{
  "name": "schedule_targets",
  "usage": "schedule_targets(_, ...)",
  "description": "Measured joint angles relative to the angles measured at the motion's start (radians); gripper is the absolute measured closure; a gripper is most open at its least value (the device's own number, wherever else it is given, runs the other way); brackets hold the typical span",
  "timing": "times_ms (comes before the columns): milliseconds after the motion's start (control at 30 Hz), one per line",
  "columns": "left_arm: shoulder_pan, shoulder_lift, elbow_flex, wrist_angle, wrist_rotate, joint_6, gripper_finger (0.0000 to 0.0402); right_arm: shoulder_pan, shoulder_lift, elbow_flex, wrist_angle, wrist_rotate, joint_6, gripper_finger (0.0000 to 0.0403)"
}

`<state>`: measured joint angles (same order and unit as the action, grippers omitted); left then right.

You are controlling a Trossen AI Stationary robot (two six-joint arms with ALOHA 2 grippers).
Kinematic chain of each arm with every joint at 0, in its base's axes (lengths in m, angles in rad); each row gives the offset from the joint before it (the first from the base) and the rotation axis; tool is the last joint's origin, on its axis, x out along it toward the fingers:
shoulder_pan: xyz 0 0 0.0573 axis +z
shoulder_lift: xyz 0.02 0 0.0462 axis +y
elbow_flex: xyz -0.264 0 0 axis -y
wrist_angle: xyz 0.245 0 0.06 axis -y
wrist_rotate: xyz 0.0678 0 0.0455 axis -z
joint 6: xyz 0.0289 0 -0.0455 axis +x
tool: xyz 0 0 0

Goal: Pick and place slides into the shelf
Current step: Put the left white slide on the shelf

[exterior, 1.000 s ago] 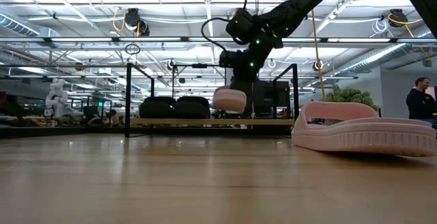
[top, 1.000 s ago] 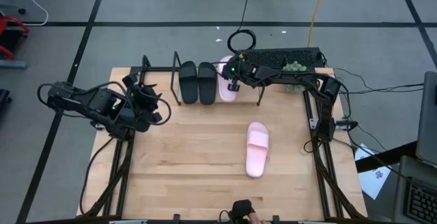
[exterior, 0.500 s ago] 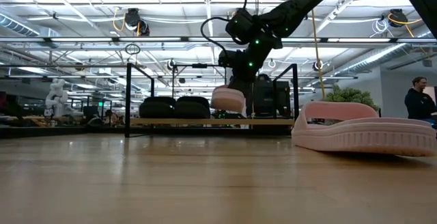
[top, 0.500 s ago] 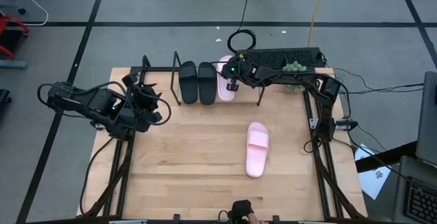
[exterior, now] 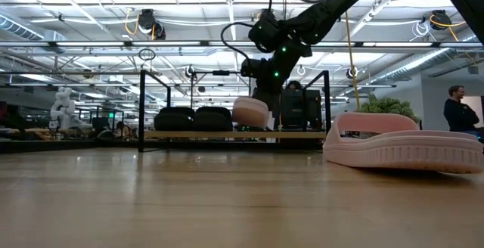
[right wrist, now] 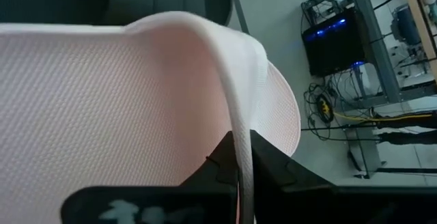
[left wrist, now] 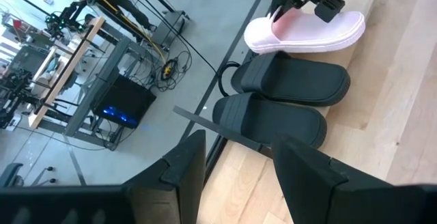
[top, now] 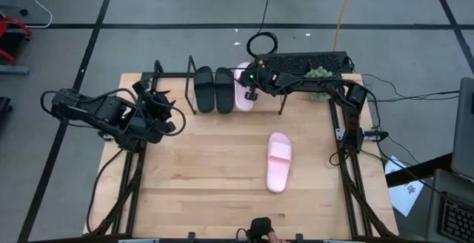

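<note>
The shelf (top: 191, 71) stands at the table's far edge, with two black slides (top: 213, 89) side by side on its board (exterior: 227, 135). Just right of them a pink slide (top: 243, 87) hangs over the board, and my right gripper (top: 251, 91) is shut on it. The other pink slide (top: 278, 161) lies sole down on the open table, right of the middle. At the table's left my left gripper (top: 167, 113) hovers open and empty, and its wrist view looks toward the shelf (left wrist: 205, 118) and the slides (left wrist: 287, 94). My right gripper pinches the pink slide's strap at its edge (right wrist: 235, 125) between its two fingers (right wrist: 220, 164). The fingers slant down at it from the table's right side. The slide (exterior: 250, 112) stays roughly level, its sole a little above the shelf board, beside the black pair.
A black bar and a small green plant (top: 318, 72) sit behind the shelf's right end. Bare tabletop (top: 200, 176) stretches across the middle and near side. A person (exterior: 457, 108) stands in the room far to the right.
</note>
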<state>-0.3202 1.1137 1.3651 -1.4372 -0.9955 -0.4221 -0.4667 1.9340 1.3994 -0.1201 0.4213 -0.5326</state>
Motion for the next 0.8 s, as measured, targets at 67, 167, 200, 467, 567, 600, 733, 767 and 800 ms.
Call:
schedule_targets(67, 0.0, 0.0, 0.0, 0.0, 0.0, 0.002, 0.0231, 0.002, 0.013, 0.002, 0.002, 0.002, 0.0, 0.0398)
schedule_targets(167, 0.0, 0.0, 0.0, 0.0, 0.0, 0.011, 0.0231, 0.007, 0.031, 0.001, -0.004, 0.007, -0.001, 0.0398)
schedule_targets(200, 0.0, 0.0, 0.0, 0.0, 0.0, 0.011, 0.0231, 0.01, 0.034, 0.001, -0.002, 0.018, -0.005, 0.0398)
schedule_targets(467, 0.0, 0.0, 0.0, -0.001, 0.001, 0.022, 0.0231, 0.018, 0.013, -0.002, -0.01, 0.097, -0.069, 0.0398)
schedule_targets(567, 0.0, 0.0, 0.0, 0.0, 0.0, 0.029, 0.0231, 0.018, 0.003, 0.001, 0.004, 0.101, -0.075, 0.0398)
schedule_targets(600, 0.0, 0.0, 0.0, -0.001, 0.0, 0.029, 0.0231, 0.018, 0.003, 0.001, 0.002, 0.1, -0.069, 0.0398)
schedule_targets(733, 0.0, 0.0, 0.0, -0.001, 0.0, 0.028, 0.0231, 0.023, 0.006, 0.0, -0.007, 0.093, -0.061, 0.0398)
schedule_targets(767, 0.0, 0.0, 0.0, -0.001, 0.0, 0.028, 0.0231, 0.024, 0.006, 0.0, -0.001, 0.089, -0.061, 0.0398)
schedule_targets(800, 0.0, 0.0, 0.0, -0.001, 0.0, 0.029, 0.0231, 0.024, 0.006, 0.0, 0.002, 0.081, -0.058, 0.0398)
